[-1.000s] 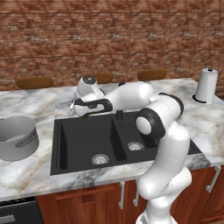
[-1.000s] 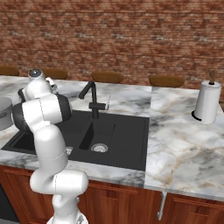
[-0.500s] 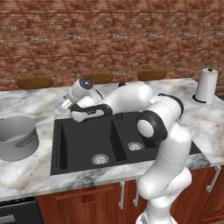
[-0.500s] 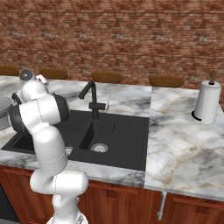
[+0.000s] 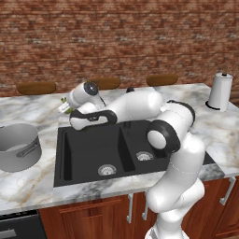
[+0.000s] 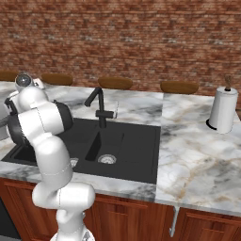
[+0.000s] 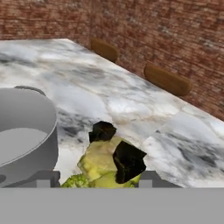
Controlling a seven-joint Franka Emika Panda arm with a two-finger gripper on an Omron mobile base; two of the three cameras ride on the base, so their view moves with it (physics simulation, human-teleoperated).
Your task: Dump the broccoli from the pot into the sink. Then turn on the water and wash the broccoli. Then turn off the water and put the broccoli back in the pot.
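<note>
Marble counter (image 7: 131, 100), claw (image 7: 116, 151) pinching broccoli (image 7: 101, 164) nr pot (image 7: 26, 131).

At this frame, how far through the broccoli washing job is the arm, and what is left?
Late stage. The yellow-green broccoli floret is clamped between the gripper fingertips, out of the matte black two-basin sink, and no water shows at the dark faucet, so dumping and washing look finished. In hand: carrying it over the marble counter toward the upright grey metal pot. Left: dropping it in.
</note>
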